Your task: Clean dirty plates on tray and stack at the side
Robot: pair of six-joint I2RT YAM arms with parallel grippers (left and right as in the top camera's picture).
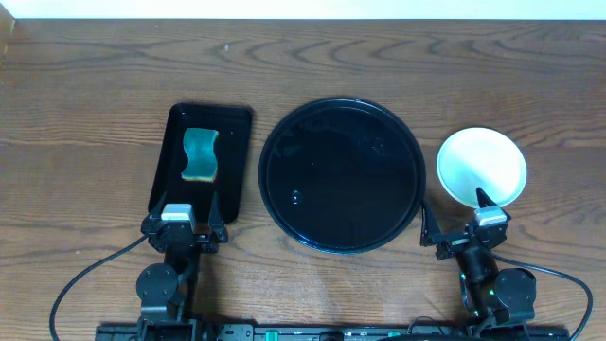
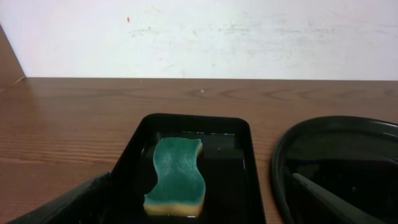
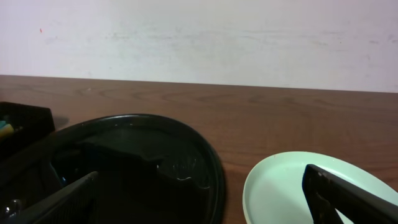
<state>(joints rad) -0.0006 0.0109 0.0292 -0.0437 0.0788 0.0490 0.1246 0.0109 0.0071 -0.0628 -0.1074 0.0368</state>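
The round glossy black tray (image 1: 342, 174) sits mid-table with nothing on it; it also shows in the left wrist view (image 2: 339, 163) and the right wrist view (image 3: 130, 171). A stack of plates (image 1: 481, 168) lies on the table right of the tray; only the top pale blue-green plate (image 3: 292, 190) shows and it looks clean. My left gripper (image 1: 186, 221) is open and empty at the near end of the small tray. My right gripper (image 1: 458, 220) is open and empty, at the near edge of the plates.
A small black rectangular tray (image 1: 201, 163) left of the round tray holds a green sponge (image 1: 200, 155), also seen in the left wrist view (image 2: 176, 176). Bare wooden table (image 1: 95, 95) surrounds everything. A white wall stands behind the table.
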